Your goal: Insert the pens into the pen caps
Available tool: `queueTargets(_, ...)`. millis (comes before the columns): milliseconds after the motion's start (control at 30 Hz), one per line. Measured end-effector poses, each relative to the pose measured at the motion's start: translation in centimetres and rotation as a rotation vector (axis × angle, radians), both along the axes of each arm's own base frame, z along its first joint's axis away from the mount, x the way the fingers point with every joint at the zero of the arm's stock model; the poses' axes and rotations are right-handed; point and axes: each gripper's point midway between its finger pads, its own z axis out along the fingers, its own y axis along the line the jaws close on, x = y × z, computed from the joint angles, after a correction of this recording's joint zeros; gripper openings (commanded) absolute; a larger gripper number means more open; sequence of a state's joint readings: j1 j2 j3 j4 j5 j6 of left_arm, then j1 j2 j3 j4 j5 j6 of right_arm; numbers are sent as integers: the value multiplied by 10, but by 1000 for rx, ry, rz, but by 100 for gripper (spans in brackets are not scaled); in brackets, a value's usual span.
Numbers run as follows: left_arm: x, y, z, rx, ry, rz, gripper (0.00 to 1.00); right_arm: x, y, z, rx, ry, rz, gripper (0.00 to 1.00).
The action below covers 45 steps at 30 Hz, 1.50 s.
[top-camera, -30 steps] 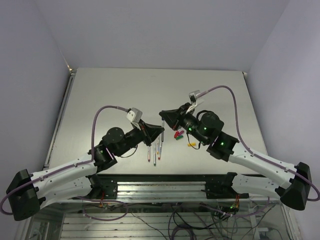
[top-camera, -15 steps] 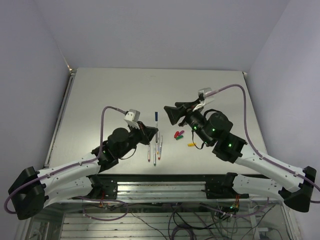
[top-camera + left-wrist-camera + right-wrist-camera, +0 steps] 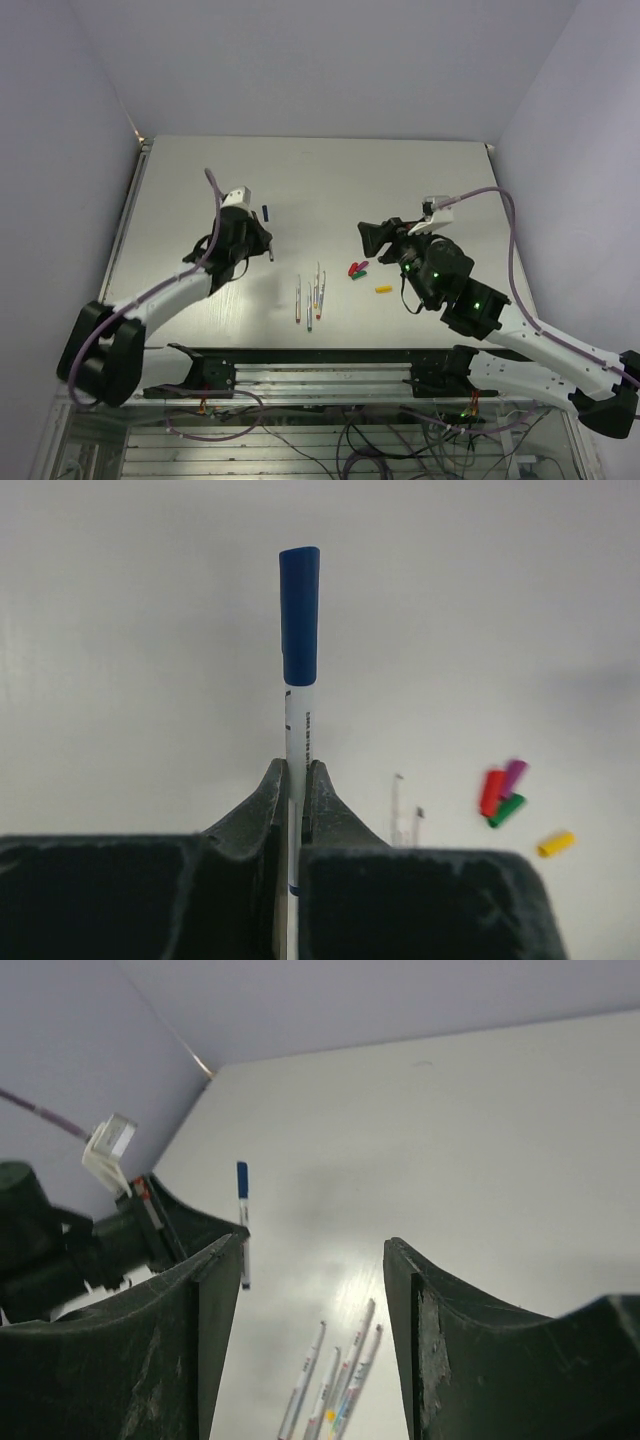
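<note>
My left gripper is shut on a pale pen that wears the dark blue cap on its far end. It holds the pen above the table's left-middle, and the blue cap points toward the back. Several uncapped pens lie side by side near the front centre, also seen as pens in the right wrist view. The red, magenta and green caps lie clustered, with the yellow cap apart; this cluster is right of the pens. My right gripper hangs open and empty behind the caps.
The table has raised edges at its left side and back. Grey walls close it in on three sides. Both arm bases and cabling sit along the near edge.
The right gripper opened, let go of the blue cap and drew back to the right. The left arm swung left and back, carrying the capped pen.
</note>
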<state>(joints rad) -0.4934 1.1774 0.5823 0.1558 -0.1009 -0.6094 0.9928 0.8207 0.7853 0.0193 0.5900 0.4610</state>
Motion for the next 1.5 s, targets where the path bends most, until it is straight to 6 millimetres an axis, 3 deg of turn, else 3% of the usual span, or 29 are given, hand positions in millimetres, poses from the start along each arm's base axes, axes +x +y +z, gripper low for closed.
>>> queueTargets(100,17,10,-24,65,108,15,7,1,-6,-15,-23,46,-33,59)
queueTargets(233,25,11,-52,139,221,-3,7,1,-10,-27,-40,83,-56,59)
queueTargets(733,48,18,-102,346,391,-16,7,-1,0,-69,-79,169,-35,60)
queueTargets(833,45,20,-114,364,421,-15,23,-3,1,-76,-81,182,-26,60)
queueTargets(967,48,20,-113,366,418,-11,39,-6,0,-88,-82,195,-13,60)
queueTargets(1167,49,19,-112,364,414,-9,60,-8,-1,-86,-65,189,-8,60)
queueTargets(1200,50,19,-111,364,413,-8,68,-8,-1,-85,-64,188,-8,60)
queueTargets(1267,48,21,-106,367,410,-4,73,-8,-1,-86,-67,188,-9,60)
queueTargets(1367,48,23,-86,358,379,5,73,-7,-1,-87,-75,188,-14,60)
queueTargets(1500,50,21,-37,305,271,17,72,-4,-4,-90,-86,190,-34,67)
